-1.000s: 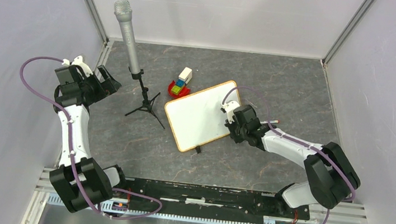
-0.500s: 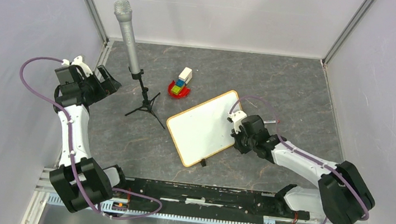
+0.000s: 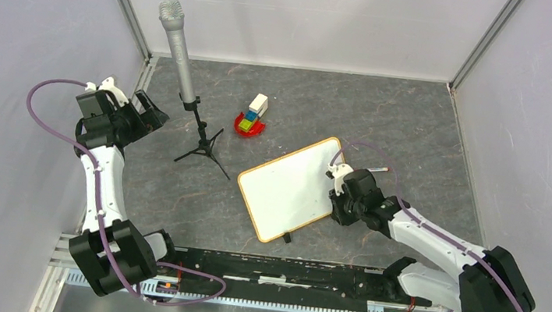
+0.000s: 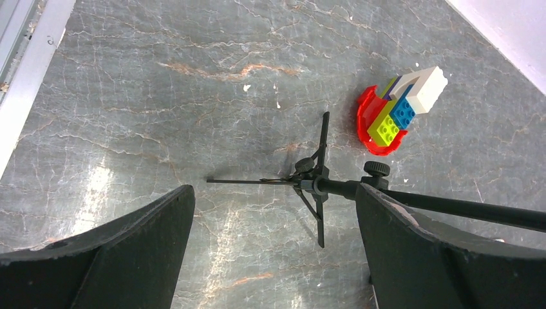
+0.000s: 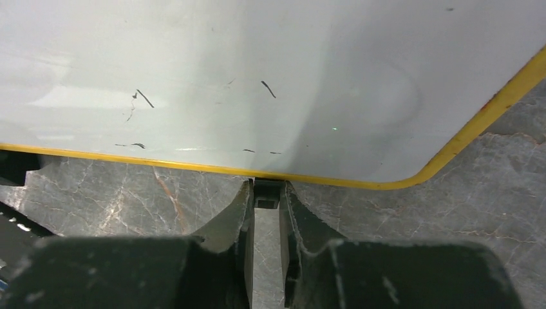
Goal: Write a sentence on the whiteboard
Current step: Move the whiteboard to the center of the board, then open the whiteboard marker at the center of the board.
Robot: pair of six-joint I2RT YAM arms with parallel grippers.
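Top view: board (image 3: 284, 196) lies mid-table, right claw (image 3: 335, 206) at its right edge, mic stand (image 3: 202, 144) and bricks (image 3: 251, 120) near its far-left corner; left wrist: left claw (image 4: 273, 193) gapes wide over the mic stand; right wrist: fingers (image 5: 225, 219) clenched on the board's clip (image 5: 267, 193).

The whiteboard (image 3: 288, 190) has slid nearer and rightward — away from the toy bricks (image 3: 250, 122) — drawn along by the right gripper (image 3: 333, 203) pinching its edge

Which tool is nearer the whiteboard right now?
Right. The right tool pinches the edge clip of the whiteboard; the left tool hangs open far left, by the microphone stand.
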